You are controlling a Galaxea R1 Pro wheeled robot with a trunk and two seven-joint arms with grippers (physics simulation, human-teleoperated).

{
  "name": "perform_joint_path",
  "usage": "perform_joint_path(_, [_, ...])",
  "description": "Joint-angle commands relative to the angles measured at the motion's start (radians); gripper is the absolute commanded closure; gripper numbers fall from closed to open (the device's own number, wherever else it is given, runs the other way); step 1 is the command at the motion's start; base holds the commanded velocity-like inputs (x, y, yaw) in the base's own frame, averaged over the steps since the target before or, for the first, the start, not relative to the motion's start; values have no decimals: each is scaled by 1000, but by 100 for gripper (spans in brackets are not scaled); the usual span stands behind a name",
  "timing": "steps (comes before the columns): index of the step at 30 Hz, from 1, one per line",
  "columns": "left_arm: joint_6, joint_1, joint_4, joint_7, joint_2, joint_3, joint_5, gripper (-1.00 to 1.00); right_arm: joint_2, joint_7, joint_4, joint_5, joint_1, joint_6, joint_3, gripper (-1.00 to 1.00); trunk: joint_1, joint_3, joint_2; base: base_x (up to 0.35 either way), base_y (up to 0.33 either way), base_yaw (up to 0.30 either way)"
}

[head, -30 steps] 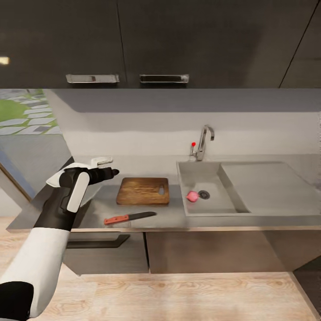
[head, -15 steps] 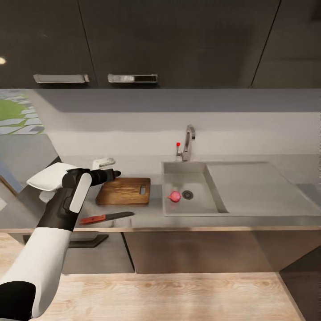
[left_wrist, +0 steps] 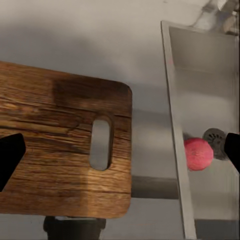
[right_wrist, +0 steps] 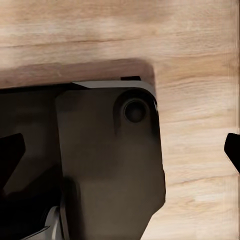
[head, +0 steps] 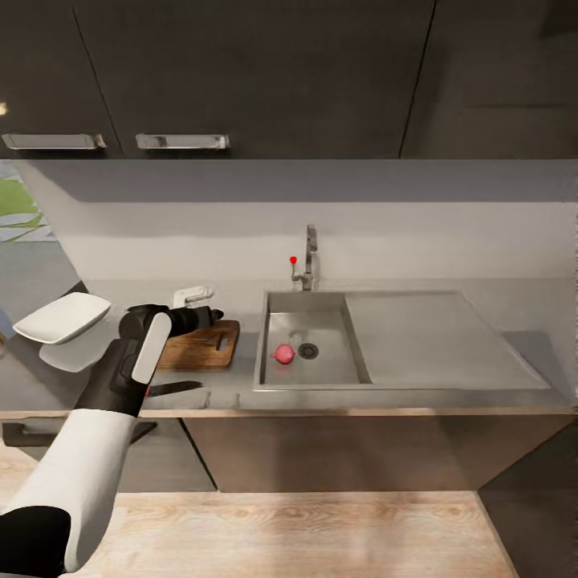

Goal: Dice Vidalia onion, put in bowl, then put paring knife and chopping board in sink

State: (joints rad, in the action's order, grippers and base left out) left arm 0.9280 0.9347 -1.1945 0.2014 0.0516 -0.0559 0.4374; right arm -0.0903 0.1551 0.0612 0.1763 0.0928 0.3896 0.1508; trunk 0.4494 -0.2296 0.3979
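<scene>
Left gripper (left_wrist: 120,150): I saw its jaws spread wide, empty, above the chopping board (left_wrist: 60,150).
Right gripper (right_wrist: 120,145): jaws wide apart, nothing held, over wood floor (right_wrist: 195,45).
Onion (head: 282,354): round, pinkish-red, in the sink (head: 353,379) beside the drain (head: 308,351).
Paring knife (head: 172,388): dark blade showing, in front of the board.
Bowl (head: 63,316): white, on the countertop (head: 32,385), left.

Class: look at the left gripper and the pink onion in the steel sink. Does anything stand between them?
Nothing visible blocks it. The open left gripper hovers over the brown wooden chopping board; only bare grey countertop and the sink's rim separate it from the round pink onion.
</scene>
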Motion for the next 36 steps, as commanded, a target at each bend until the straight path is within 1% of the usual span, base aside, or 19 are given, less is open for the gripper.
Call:
perform_joint_path(1, [3, 1, 0, 10, 0, -2, 10, -100, 0, 3, 0, 9, 1, 3, 9, -100, 1, -2, 2, 0, -319, 0])
perform_joint_path(19, [2, 1, 22, 10, -1, -2, 10, -100, 0, 3, -1, 9, 1, 3, 9, -100, 1, -2, 2, 0, -319, 0])
perform_joint_path(23, [1, 1, 37, 10, -1, -2, 10, -100, 8, 3, -1, 9, 1, 2, 9, -100, 1, -2, 2, 0, -319, 0])
perform_joint_path(30, [-1, 1, 50, 10, -1, -3, 10, -100, 13, 3, -1, 10, 1, 1, 9, -100, 1, -2, 2, 0, -319, 0])
perform_joint_path(36, [-4, 1, 89, 9, -14, -4, 10, -100, 13, 3, -1, 10, 1, 0, 9, -100, 1, -2, 2, 0, -296, 0])
